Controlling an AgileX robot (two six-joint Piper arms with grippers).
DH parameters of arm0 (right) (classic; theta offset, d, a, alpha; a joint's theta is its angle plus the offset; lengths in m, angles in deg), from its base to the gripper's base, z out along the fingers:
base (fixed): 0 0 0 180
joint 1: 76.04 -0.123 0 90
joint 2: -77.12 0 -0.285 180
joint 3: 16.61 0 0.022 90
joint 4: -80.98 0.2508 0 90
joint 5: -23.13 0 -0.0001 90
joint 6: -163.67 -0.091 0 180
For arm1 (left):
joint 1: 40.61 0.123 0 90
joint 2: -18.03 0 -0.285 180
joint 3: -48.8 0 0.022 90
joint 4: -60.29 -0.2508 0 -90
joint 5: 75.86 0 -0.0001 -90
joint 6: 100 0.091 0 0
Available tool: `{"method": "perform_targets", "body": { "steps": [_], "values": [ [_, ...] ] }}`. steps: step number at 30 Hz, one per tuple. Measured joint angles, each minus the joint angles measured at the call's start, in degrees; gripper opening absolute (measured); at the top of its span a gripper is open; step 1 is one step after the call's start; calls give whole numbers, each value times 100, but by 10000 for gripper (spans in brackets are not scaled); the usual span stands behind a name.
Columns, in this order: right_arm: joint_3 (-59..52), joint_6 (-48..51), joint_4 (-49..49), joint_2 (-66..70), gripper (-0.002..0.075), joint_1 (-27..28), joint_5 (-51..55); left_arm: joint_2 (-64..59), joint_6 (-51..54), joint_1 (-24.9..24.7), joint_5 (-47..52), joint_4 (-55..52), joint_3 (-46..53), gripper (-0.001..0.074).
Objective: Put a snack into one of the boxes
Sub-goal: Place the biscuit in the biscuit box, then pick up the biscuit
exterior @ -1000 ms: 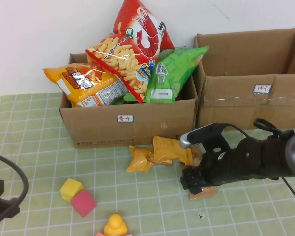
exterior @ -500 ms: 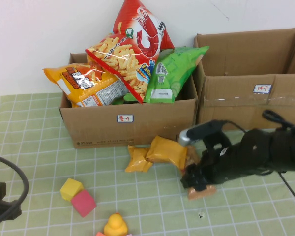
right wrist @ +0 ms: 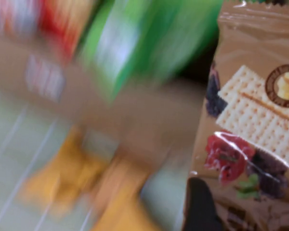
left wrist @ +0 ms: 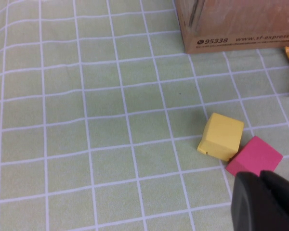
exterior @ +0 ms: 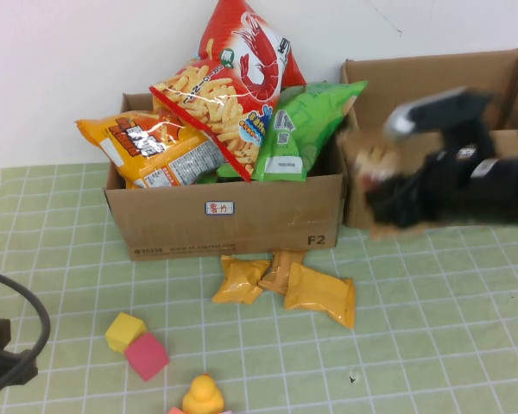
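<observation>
The right arm is raised off the counter and stretched across at the height of the box fronts, reaching in from the right side. Its right gripper [exterior: 382, 172] sits at the arm's left end, clamped on a brown cracker packet [right wrist: 253, 120], with one dark fingertip [right wrist: 198, 204] pressed against the wrapper's lower edge. The left arm is parked at the near left corner; the left gripper [left wrist: 266, 202] hovers well above the counter, its black fingers close together.

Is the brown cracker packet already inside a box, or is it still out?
Still out. The right gripper holds the cracker packet in the air at the front of the right box. The left gripper is parked by the blocks.
</observation>
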Motion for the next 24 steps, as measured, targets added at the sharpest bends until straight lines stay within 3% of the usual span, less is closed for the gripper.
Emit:
{"method": "perform_targets", "body": {
  "steps": [9, 14, 18, 21, 24],
  "values": [
    [457, 156, 0, -88, 402, 307, -2591, 0, 8, 0, 0, 39, 0, -3],
    [1303, 432, 182, 711, 401, 317, -3161, 0, 8, 0, 0, 148, 0, -3],
    [2060, 775, 1315, 1487, 451, 393, -3018, 0, 37, 0, -10, 138, 0, -3],
    [2562, 1544, 2728, 1900, 536, 496, -2712, 0, 182, 0, -52, 117, 0, -3],
    [2864, 2660, 4164, 2089, 568, 582, -2315, 0, 262, 0, -61, 105, 0, -3]
  ]
}}
